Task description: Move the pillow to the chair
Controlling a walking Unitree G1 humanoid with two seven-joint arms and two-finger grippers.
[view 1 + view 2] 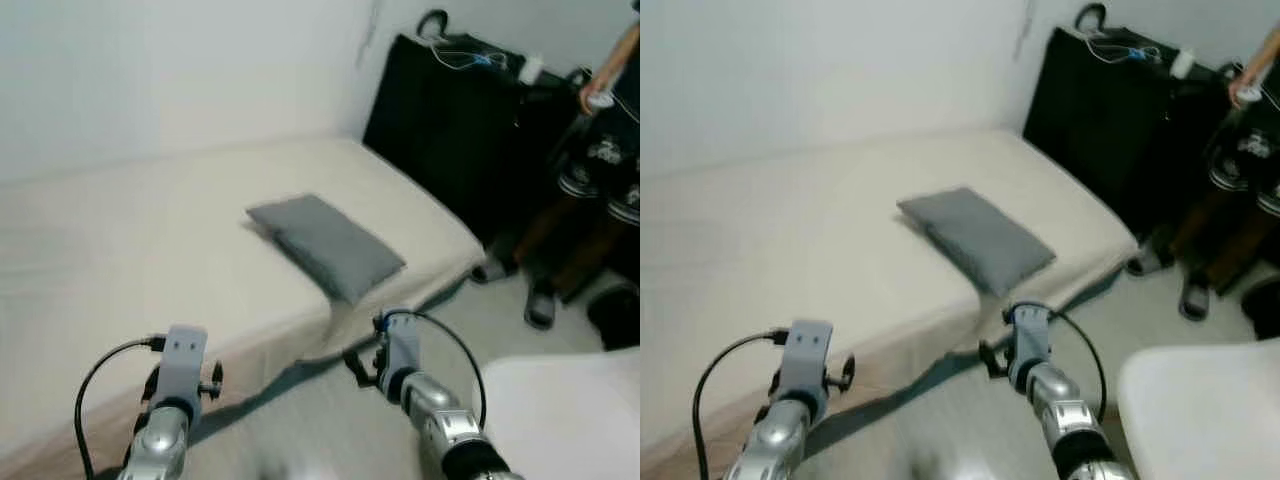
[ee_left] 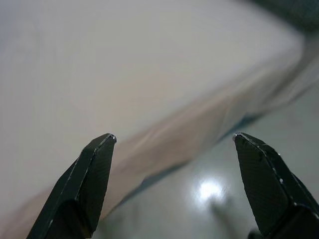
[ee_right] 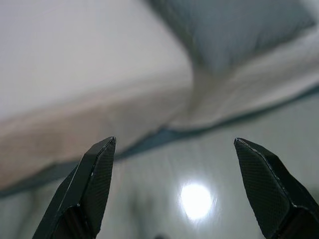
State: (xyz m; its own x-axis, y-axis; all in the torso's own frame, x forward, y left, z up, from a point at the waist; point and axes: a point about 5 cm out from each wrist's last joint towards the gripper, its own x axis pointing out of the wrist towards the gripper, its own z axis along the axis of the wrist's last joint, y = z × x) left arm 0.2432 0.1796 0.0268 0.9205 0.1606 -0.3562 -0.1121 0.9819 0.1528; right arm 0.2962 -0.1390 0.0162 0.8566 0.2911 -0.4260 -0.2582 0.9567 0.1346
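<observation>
My right tool [image 3: 174, 144]: fingers apart, above floor off the bed's [image 1: 120, 260] front edge. My left tool [image 2: 174, 139]: fingers apart, likewise. Grey pillow [image 1: 325, 245]: flat on bed, near front edge. White chair [image 1: 570, 410]: right.

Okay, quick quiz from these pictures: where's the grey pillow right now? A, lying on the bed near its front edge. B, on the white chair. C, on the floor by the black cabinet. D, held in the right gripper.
A: the grey pillow lies flat on the bed near its front edge, while the left gripper and right gripper hover open and empty over the floor short of it.
</observation>
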